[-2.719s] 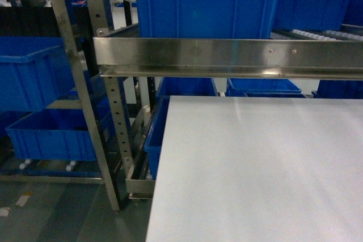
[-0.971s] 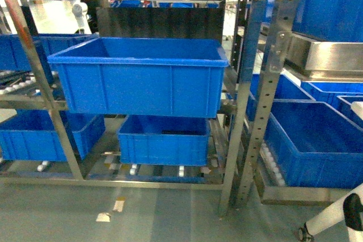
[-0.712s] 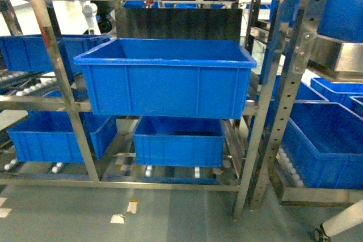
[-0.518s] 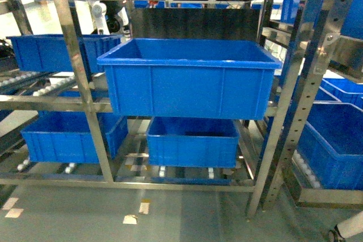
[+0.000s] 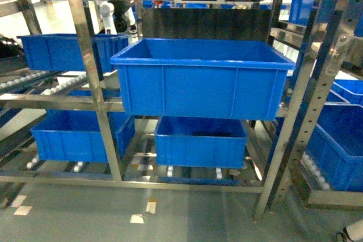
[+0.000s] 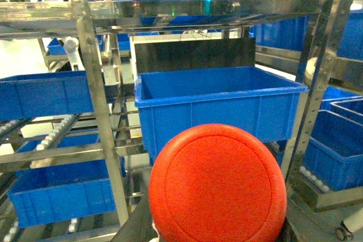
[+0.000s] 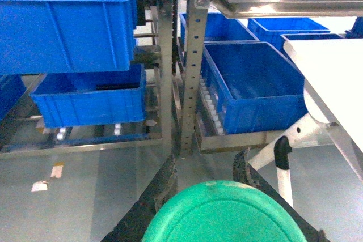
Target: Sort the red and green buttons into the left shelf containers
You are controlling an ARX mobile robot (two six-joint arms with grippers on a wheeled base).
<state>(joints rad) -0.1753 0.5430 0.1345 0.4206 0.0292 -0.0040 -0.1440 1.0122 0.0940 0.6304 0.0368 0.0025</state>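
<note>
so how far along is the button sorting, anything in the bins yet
Pickup looks done: the left gripper holds a red button, the right gripper a green button. The robot faces the left shelf. Neither is dropped yet; each still has to go into a blue bin, whose insides can only partly be seen.

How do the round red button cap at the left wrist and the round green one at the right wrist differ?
The round red button cap is red and shows nearly whole; the round green button cap is green, cut off by the frame's bottom edge. Red faces the blue bin on the steel shelf; green looks over grey floor. Both are smooth discs.
</note>
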